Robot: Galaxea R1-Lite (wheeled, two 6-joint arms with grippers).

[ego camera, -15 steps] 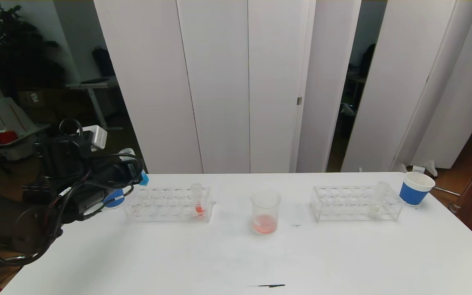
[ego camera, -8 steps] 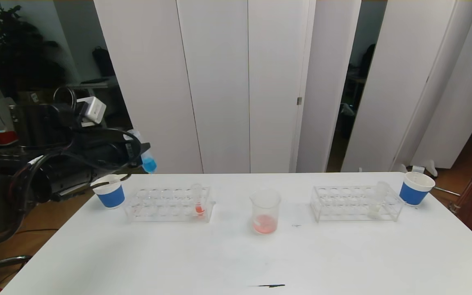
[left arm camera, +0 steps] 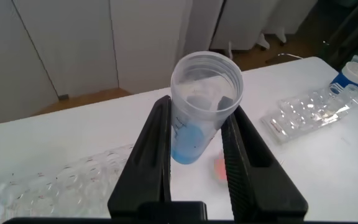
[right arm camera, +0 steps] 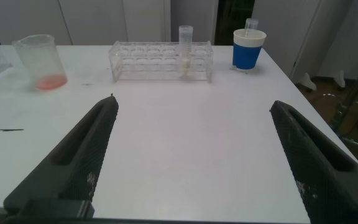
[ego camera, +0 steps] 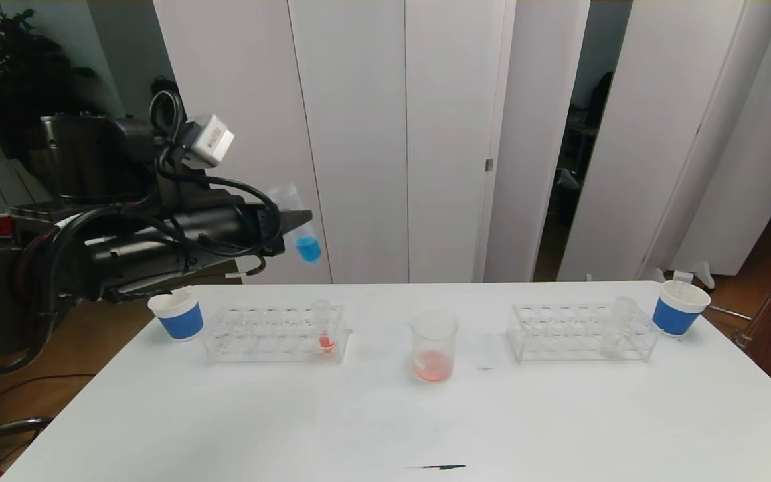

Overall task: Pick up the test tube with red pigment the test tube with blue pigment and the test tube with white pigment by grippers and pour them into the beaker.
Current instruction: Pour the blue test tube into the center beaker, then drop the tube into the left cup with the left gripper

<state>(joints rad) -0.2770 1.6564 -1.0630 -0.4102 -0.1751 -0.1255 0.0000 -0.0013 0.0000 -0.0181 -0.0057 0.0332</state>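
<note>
**Ana:** Up and inward goes the left gripper; a second ago it sat low beside the left paper cup, and now it rides high above the left rack, clamped on the test tube with blue pigment.

**Ben:** So the blue tube is out of its rack and partway toward the beaker?

**Ana:** I judge so. The beaker stands at the table's middle, between the two racks, with reddish liquid already in its bottom, so the red pour looks done. The tube is well short of it and only slightly tilted, mouth up, so no blue is spilling.

**Ben:** What does the left wrist view add?

**Ana:** It looks down the tube's open mouth and shows both fingers pressing its sides, which the head view leaves blurred.

**Ben:** And the white one?

**Ana:** The test tube with white pigment stands upright in the right rack, untouched; the right wrist view shows it clearly. The right gripper hangs low near the table's front edge, fingers spread wide and empty, unseen from the head.
</note>
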